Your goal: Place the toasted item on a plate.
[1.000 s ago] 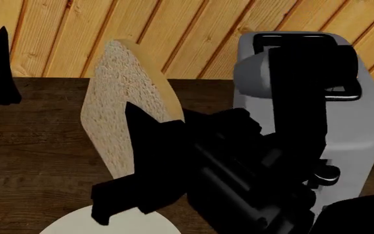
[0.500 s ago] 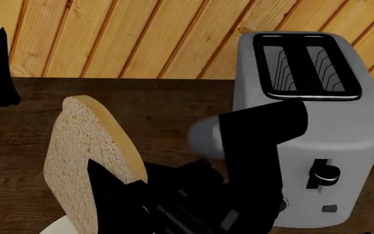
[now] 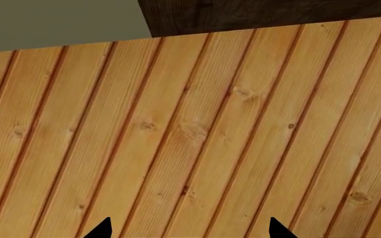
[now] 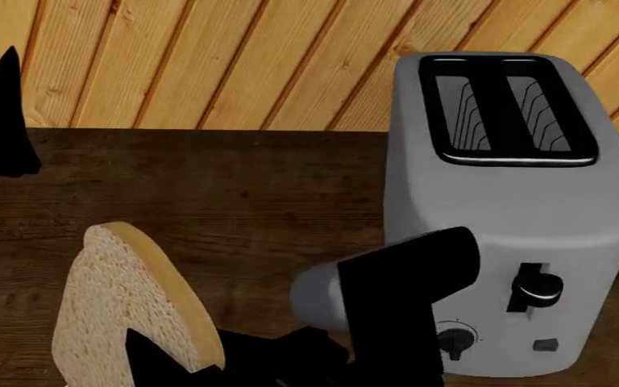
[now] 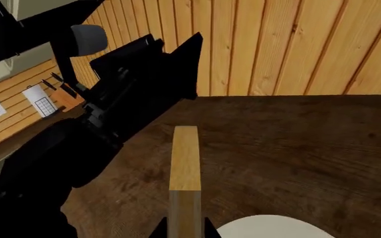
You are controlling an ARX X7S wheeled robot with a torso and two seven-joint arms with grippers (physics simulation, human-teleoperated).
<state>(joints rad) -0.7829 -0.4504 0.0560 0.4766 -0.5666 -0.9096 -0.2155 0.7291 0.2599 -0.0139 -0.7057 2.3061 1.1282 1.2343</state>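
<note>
Lowered toward seven o'clock from the toaster — bread slice clamped in right tool, plate near; left tool wide.

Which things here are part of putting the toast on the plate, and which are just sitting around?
Part of the job:
- bread slice, gripped on edge by the right gripper
- plate, just below it on the counter

Just there:
- grey toaster, both slots empty
- left gripper, open, facing the plank wall
- dark wood counter
</note>
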